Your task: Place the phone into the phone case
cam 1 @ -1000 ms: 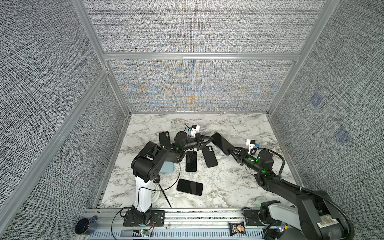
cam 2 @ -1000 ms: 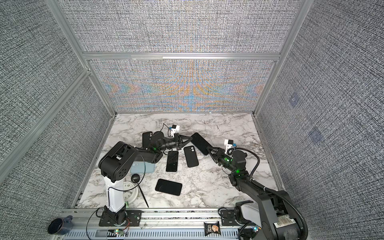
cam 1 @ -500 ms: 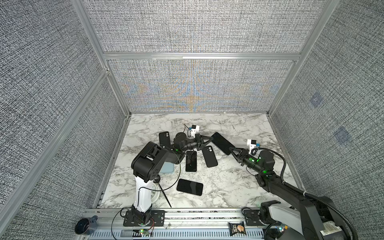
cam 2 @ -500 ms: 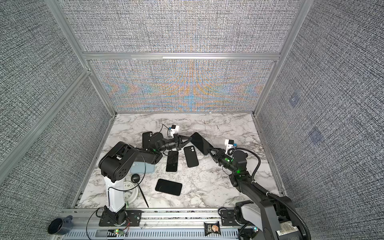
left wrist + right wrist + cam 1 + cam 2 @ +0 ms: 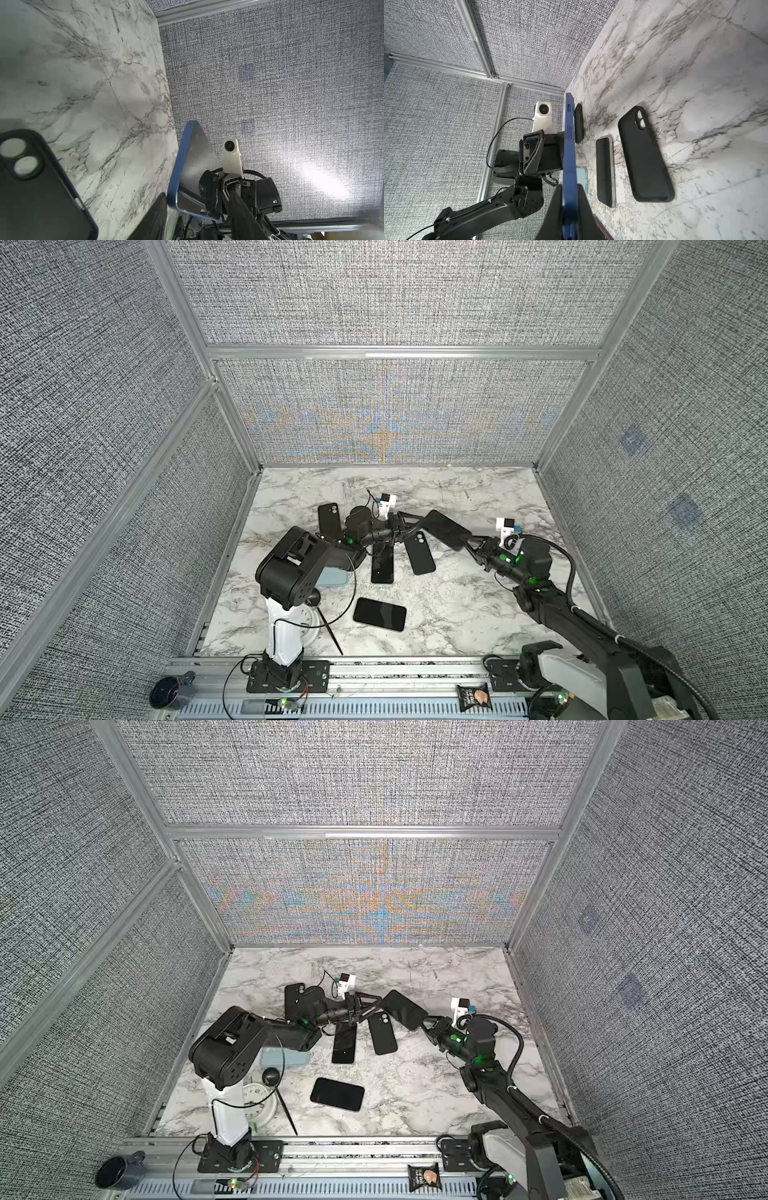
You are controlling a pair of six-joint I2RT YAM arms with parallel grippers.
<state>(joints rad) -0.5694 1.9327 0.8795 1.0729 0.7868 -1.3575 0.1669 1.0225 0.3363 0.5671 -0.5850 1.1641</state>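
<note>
Phone (image 5: 446, 529) aloft above the worktop (image 5: 457, 614): our right gripper (image 5: 467, 540) clamps one end; our left gripper (image 5: 415, 524) stands open-jawed at the other.

On the marble table (image 5: 457, 614), the right gripper (image 5: 468, 540) clamps the right end of a dark phone (image 5: 445, 528), which is held raised off the surface. The left gripper (image 5: 417, 525), jaws spread, sits close by the phone's left end. Beneath them lie a black phone case (image 5: 420, 556) with two lens holes and, left of it, a second phone (image 5: 382, 568). A third phone (image 5: 379, 614) lies nearer.
</note>
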